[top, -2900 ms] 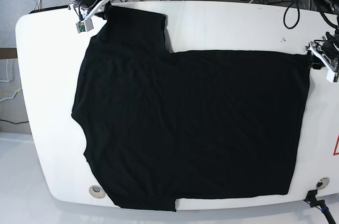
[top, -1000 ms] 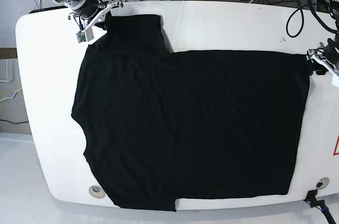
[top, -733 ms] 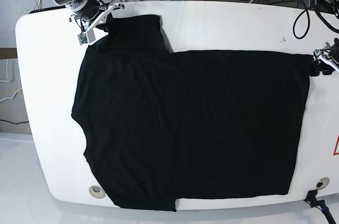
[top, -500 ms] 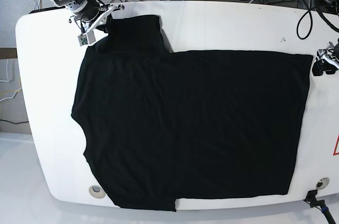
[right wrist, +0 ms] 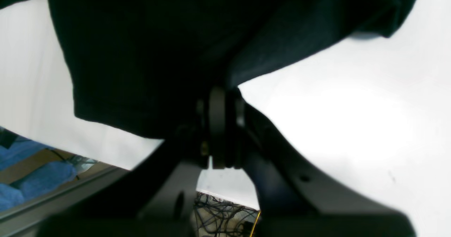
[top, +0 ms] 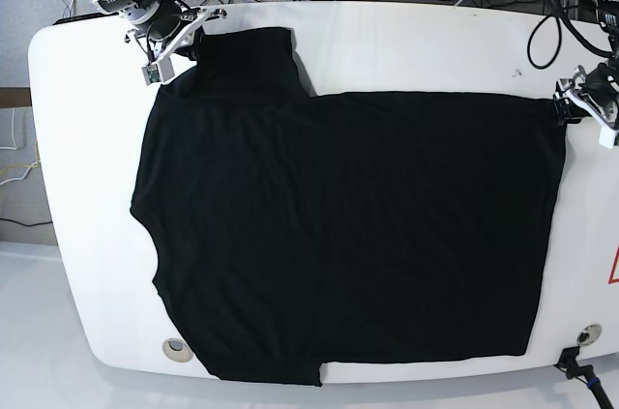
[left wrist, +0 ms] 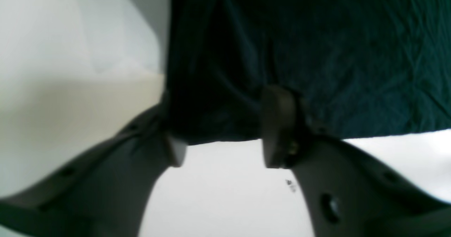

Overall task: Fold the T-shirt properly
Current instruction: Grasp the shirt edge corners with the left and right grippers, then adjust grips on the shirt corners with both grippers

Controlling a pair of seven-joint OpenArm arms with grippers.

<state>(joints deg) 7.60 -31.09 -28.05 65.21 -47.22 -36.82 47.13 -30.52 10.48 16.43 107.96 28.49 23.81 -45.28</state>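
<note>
Both grippers sat at far-edge corners of the T-shirt (top: 348, 225), which lay spread flat across nearly the whole white table (top: 426, 46), print hidden, hem toward the right end. No fold had been made yet, so the whole folding seemed to lie ahead, and only the corner grasps were in hand. The right gripper (right wrist: 222, 124) was pressed together, pinching the sleeve at the far left corner. The left gripper (left wrist: 220, 138) stood spread astride the hem corner near the far right edge, not clamped. The base view alone showed the shirt's full layout. The wrist views alone showed how the jaws stood and the cloth between them.
</note>
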